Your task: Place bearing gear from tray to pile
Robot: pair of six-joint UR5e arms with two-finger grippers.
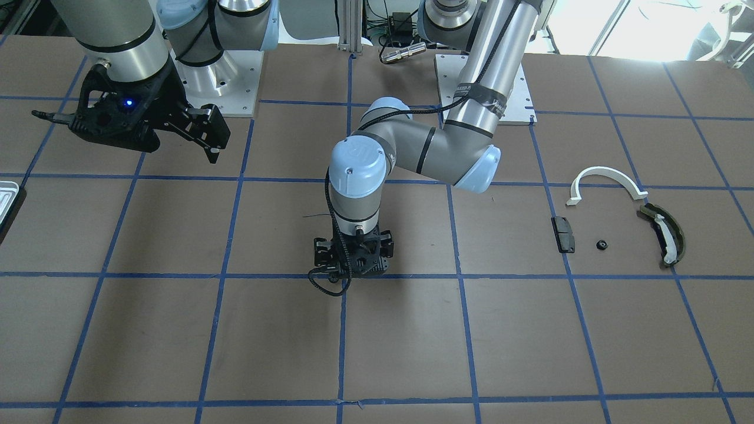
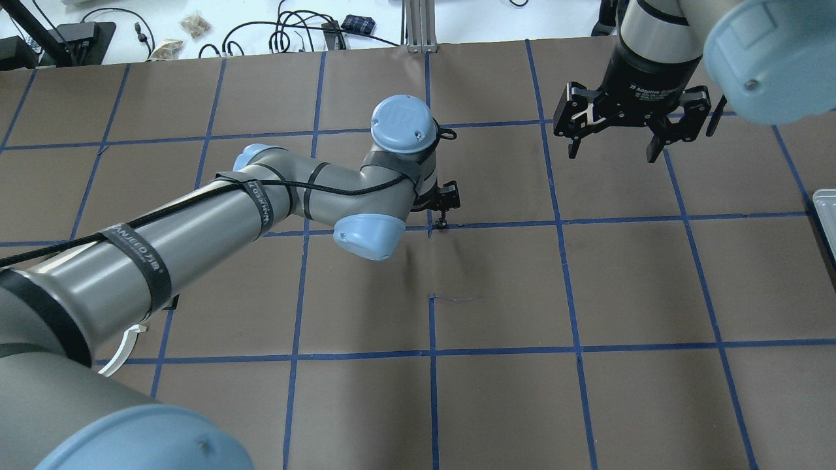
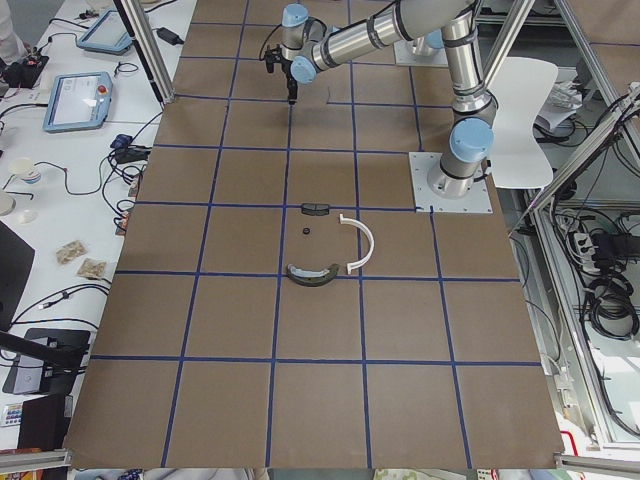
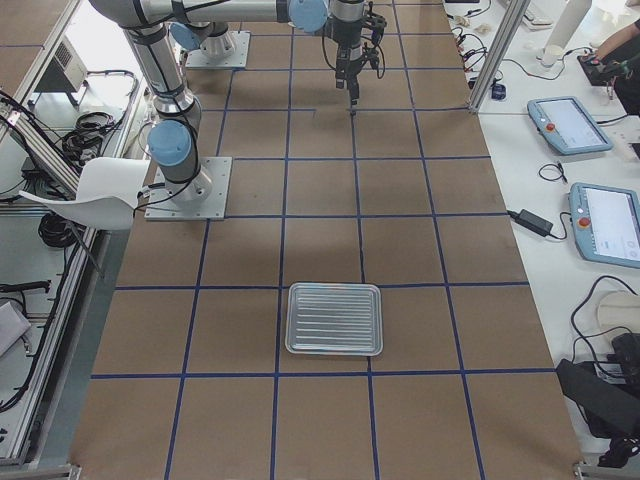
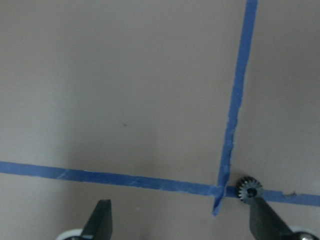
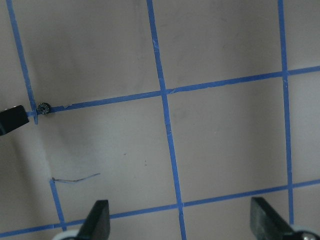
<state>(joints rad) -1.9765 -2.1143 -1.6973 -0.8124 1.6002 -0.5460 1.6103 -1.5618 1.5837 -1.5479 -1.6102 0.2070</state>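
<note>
Your left gripper (image 5: 182,225), spread wide, hangs over the small gear (image 5: 249,189) on blue tape (image 5: 125,179) mid-table, just beside one fingertip (image 5: 264,220). Centre the gear before closing, then carry it to the pile (image 1: 607,171).

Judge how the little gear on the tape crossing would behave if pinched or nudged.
The gear looks tiny, dark and toothed, so probably stiff and light. It lies flat on the blue tape, so a nudge would likely slide it, not roll it. Small beside the left gripper, it may slip.
</note>
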